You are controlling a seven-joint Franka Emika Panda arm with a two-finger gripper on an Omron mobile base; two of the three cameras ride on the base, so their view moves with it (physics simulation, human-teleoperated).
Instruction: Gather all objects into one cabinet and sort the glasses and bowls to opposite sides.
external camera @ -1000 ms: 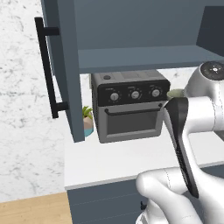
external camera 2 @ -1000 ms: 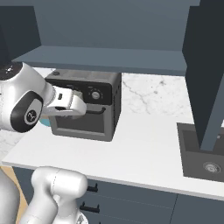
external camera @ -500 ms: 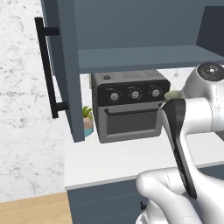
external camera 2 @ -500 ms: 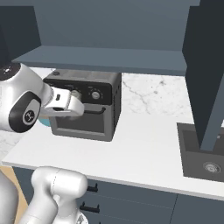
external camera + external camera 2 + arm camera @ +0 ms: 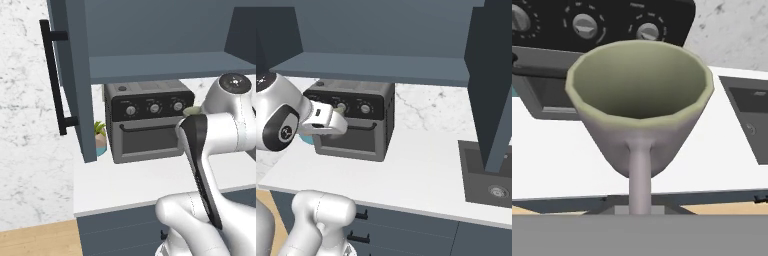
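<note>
Above the white counter (image 5: 421,170) and in front of the toaster oven (image 5: 147,122), the pincer (image 5: 640,207) pinches a cream mug (image 5: 639,107) just ahead of its tips, and I'd keep it level while lifting to the open cabinet (image 5: 165,65) shelf above.

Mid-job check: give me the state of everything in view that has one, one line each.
Gripper: shut on the mug.
Mug: held above the counter, empty, in front of the toaster oven.
Cabinet door: open.
Cabinet shelf: bare where it shows.
Toaster oven: door closed.
Sink: nothing in the basin.
</note>
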